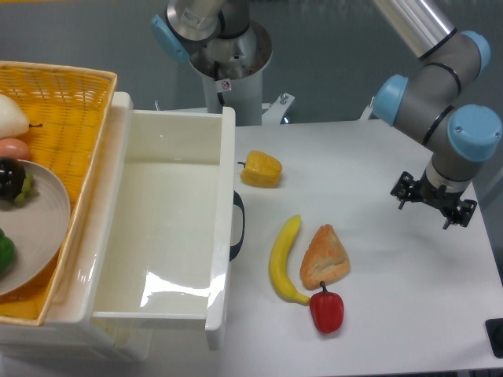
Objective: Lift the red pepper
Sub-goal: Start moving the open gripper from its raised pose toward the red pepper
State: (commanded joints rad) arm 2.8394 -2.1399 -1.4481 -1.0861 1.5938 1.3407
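The gripper (434, 203), whose opening I cannot tell, should move left and nearer, then drop straight over the red pepper (327, 311), missing the banana (284, 259).

White table (409, 298) w/ large white plastic bin (169, 236), black handle (238, 226) on its right side. Yellow-orange bell pepper (262, 169) near bin; curved yellow banana (283, 259) touching tan triangular pastry (324, 257). Yellow woven basket (67, 102) at left holds grey plate (39, 228) w/ produce.

Arm (428, 75): silver tube links, grey joint housings, light-blue caps; small black end effector (434, 200); grey base column bearing a small red-marked label
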